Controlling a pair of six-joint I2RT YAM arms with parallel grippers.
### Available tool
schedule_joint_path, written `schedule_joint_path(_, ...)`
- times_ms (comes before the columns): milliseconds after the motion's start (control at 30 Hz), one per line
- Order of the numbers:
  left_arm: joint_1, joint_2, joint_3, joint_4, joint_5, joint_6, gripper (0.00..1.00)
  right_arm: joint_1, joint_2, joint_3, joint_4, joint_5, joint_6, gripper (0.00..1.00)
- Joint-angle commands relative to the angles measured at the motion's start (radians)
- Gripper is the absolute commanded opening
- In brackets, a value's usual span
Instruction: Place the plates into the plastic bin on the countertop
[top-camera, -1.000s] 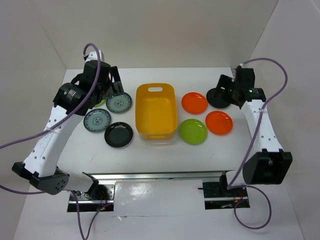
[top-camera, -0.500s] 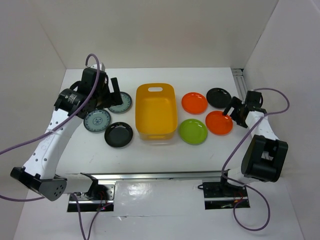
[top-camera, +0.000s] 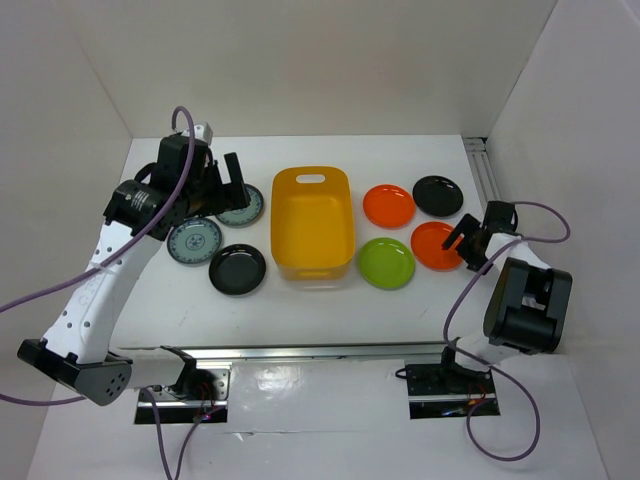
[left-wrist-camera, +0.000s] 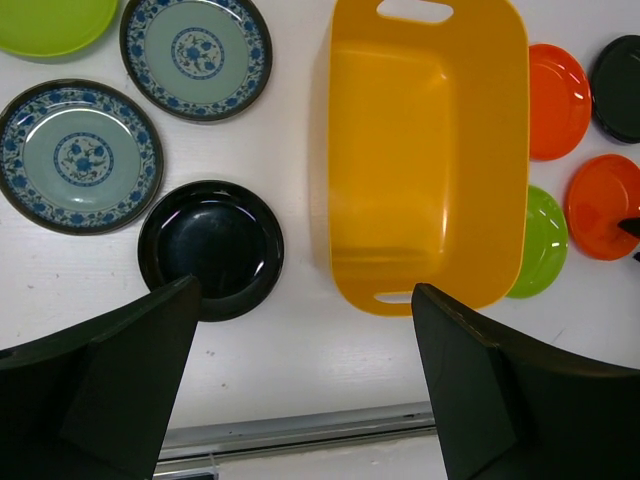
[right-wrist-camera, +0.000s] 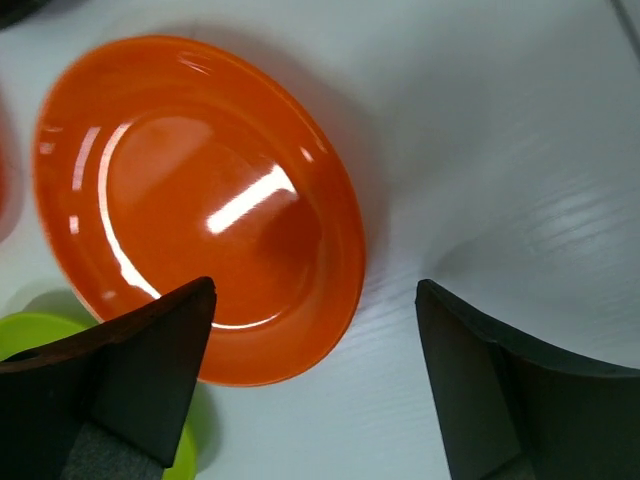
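The yellow bin (top-camera: 312, 225) stands in the middle of the bench (top-camera: 300, 315), and all the plates I can see lie outside it. On its left side I find the left black plate (top-camera: 237, 269), the nearer patterned plate (top-camera: 194, 241), the farther patterned plate (left-wrist-camera: 195, 55) and the left green plate (left-wrist-camera: 50, 20), which is cut by the corner of the left wrist view. On its right side lie the far orange plate (top-camera: 388, 205), the right black plate (top-camera: 438, 196), the right green plate (top-camera: 386, 263) and the near orange plate (top-camera: 432, 245).

My left fingers (left-wrist-camera: 130, 380) are spread wide, high above the bench, and they carry nothing. My right fingers (right-wrist-camera: 130, 370) are low and also apart, with nothing gripped. One finger is over the near orange plate, the other is over the bench, and the rim of this plate lies between them. Whether they touch it, I cannot tell.
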Motion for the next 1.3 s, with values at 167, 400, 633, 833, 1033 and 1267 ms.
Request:
schedule_joint_path(167,-0.001,-0.001,0.035,0.034,0.033,0.013,1.0,0.002,0.08,-0.03,0.093,0.07,0.043,0.79)
schedule_joint_path(400,-0.001,-0.01,0.044,0.034,-0.007,0.013,1.0,0.011,0.089,-0.055,0.07,0.148,0.086,0.52)
schedule_joint_path(633,-0.001,-0.028,0.026,0.034,-0.017,0.013,1.0,0.011,0.121,-0.055,0.013,0.201,0.119,0.17)
schedule_joint_path(833,-0.001,-0.028,0.026,0.034,-0.017,0.013,1.0,0.024,0.12,-0.024,-0.048,0.26,0.128,0.0)
schedule_joint_path(1033,-0.001,-0.028,0.026,0.034,-0.017,0.013,1.0,0.1,-0.04,0.069,-0.177,0.354,0.198,0.0)
schedule_joint_path(1267,-0.001,-0.028,0.026,0.016,-0.049,-0.009,1.0,0.281,-0.192,0.268,-0.377,0.567,0.31,0.0)
